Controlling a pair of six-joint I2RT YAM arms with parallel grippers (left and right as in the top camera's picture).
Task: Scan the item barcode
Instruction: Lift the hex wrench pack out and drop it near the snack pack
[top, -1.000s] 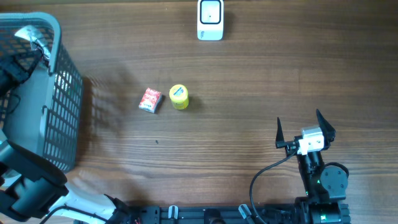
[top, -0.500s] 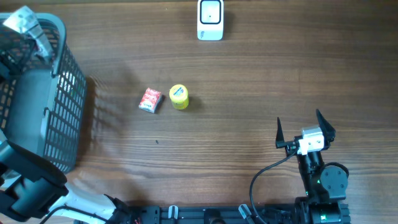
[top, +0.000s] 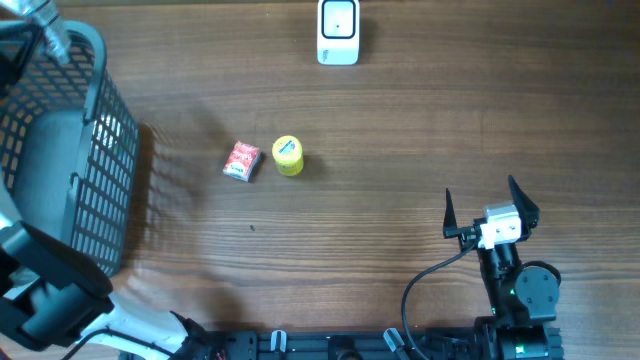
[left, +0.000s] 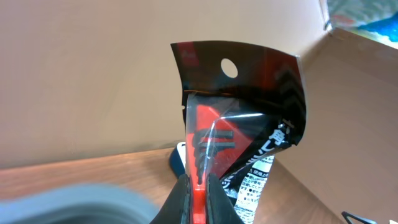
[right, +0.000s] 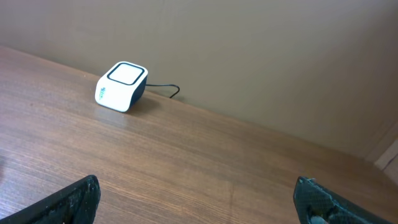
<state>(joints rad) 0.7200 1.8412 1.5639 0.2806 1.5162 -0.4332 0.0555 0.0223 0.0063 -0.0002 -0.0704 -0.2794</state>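
My left gripper (left: 198, 200) is shut on the lower edge of a black-and-red foil packet (left: 239, 106) with a hang hole and a white printed label; I cannot make out a barcode. In the overhead view the packet (top: 46, 24) hangs over the far corner of the grey basket (top: 108, 150), at the frame's top-left edge. The white scanner (top: 338, 32) stands at the table's far middle and also shows in the right wrist view, where the scanner (right: 122, 86) is far ahead to the left. My right gripper (top: 490, 208) rests open at the near right with nothing between its fingers.
A small red packet (top: 241, 160) and a yellow round item (top: 288, 156) lie side by side on the wooden table, between basket and scanner. A plain beige wall (left: 367, 112) stands behind the held packet. The basket's blurred rim (left: 74, 202) lies just below my left gripper.
My left gripper has carried the packet up out of the basket and toward the far left corner of the overhead view. The right arm has not moved.
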